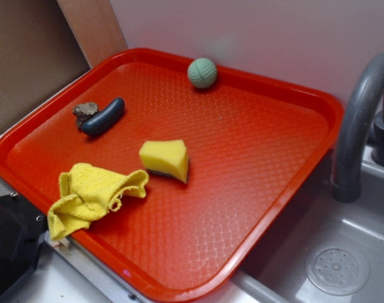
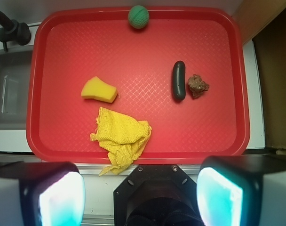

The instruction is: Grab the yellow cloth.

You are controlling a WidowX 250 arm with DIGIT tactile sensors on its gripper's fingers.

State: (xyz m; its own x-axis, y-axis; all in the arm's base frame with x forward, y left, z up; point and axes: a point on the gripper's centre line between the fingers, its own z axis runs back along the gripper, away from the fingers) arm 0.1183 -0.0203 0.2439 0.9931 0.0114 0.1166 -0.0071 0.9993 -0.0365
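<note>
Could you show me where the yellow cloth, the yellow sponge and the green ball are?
yellow cloth (image 2: 123, 136): wrist view, middle of the crumpled fabric.
yellow sponge (image 2: 99, 90): wrist view, its yellow top face.
green ball (image 1: 202, 72): exterior view, centre of the ball.

red tray (image 1: 318, 107) holds sponge (image 1: 165, 159), green ball (image 1: 202, 72), dark sausage (image 1: 103, 117), brown lump (image 1: 85, 112).

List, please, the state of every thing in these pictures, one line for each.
Crumpled yellow terry cloth: bunched, one corner hanging over the tray's rim.
Yellow wedge-shaped sponge: lying flat, apart from the cloth.
Green textured ball: resting against the rim.
Dark sausage-shaped piece: lying flat, beside a brown lump.
Red plastic tray: flat.
Claw: open, above the tray's near edge, holding nothing.
</note>
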